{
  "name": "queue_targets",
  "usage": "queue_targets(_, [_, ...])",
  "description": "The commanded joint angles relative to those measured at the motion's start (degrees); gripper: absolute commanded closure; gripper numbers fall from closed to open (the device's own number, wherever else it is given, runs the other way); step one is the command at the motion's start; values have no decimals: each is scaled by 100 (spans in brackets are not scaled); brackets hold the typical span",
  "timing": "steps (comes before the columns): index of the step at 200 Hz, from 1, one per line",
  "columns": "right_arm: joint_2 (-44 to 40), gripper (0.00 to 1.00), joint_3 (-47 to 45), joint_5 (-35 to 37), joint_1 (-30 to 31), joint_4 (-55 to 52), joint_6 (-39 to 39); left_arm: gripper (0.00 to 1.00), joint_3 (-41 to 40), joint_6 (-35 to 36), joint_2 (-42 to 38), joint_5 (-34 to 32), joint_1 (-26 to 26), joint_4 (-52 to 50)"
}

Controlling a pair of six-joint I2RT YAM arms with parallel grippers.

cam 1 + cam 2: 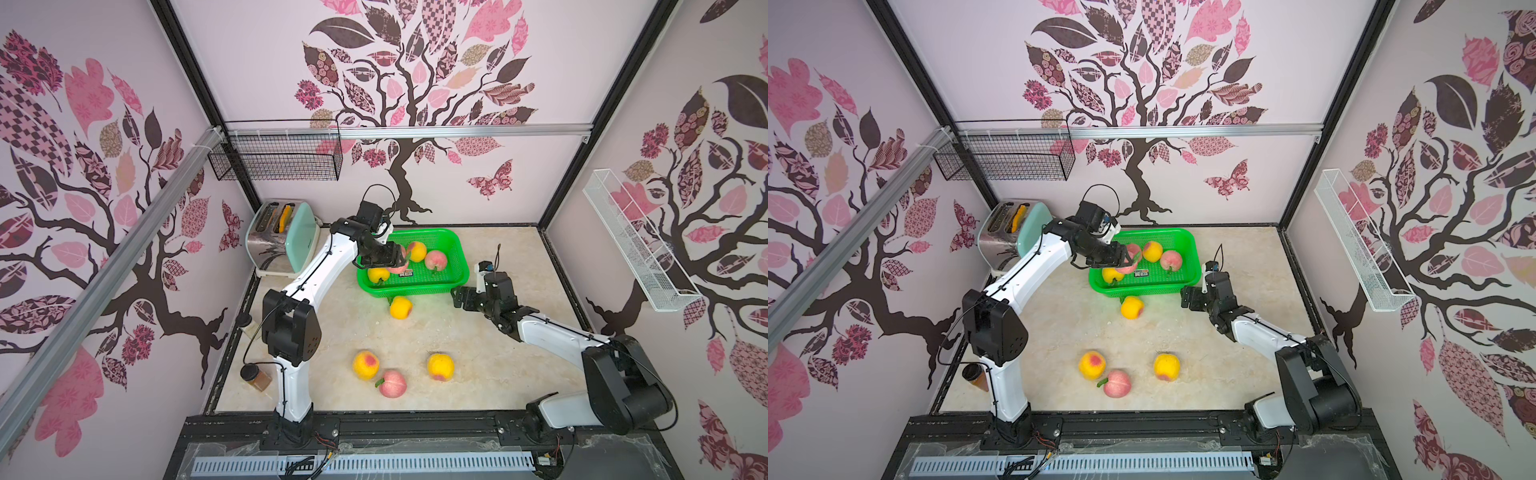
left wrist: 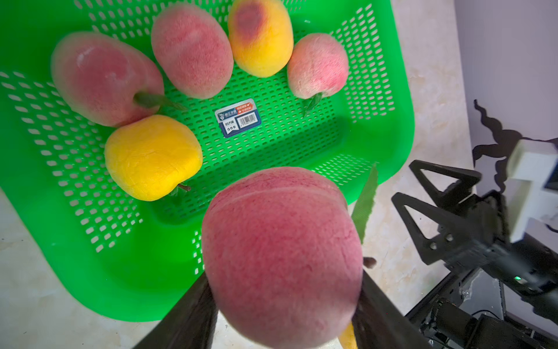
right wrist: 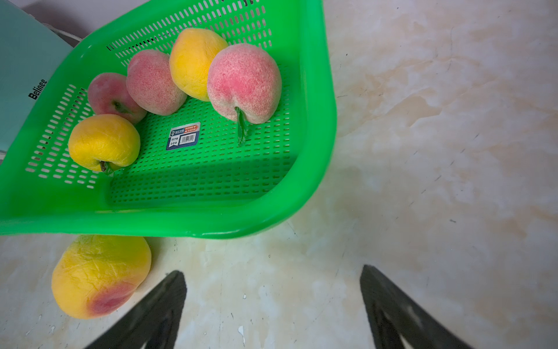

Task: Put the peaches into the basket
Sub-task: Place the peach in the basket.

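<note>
Left gripper (image 2: pixel 285 281) pinching pink peach (image 2: pixel 280 241) above basket (image 2: pixel 126 287), close to rim; wrist view too foreshortened to tell if fruit fully clears rim. Risk: release here clips rim, fruit rolls onto table (image 1: pixel 498 353). Risk: landing on yellow peach (image 2: pixel 152 157) inside, bouncing out. Right gripper (image 3: pixel 271 272) spread, empty, beside basket corner; any drift could shove basket. Loose peach (image 1: pixel 401 307) just beside front wall.

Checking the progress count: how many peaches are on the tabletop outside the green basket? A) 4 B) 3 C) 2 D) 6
A: in a top view four lie on the table: a yellow-orange peach just in front of the basket, then a red-spotted peach, a pink peach and a blushed yellow peach nearer the robot's base. The left gripper grips the held peach over the basket.
</note>
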Motion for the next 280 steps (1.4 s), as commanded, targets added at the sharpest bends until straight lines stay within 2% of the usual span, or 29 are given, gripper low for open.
queue_targets(1, [-159,7,185,15,19,27,36,33,310,215,181,-155,-8,-154])
queue_targets(37, [-152,7,183,28,15,23,35,31,445,413,582,-597,-14,-451])
queue_targets(82, [-161,7,191,28,17,18,29,30,522,521,829,-851,-16,-542])
queue_targets(229, [-214,7,171,25,17,21,38,28,583,724,1228,-1620,-10,-838])
queue_targets(280, [-207,7,169,28,17,18,33,20,646,708,1372,-1987,-11,-996])
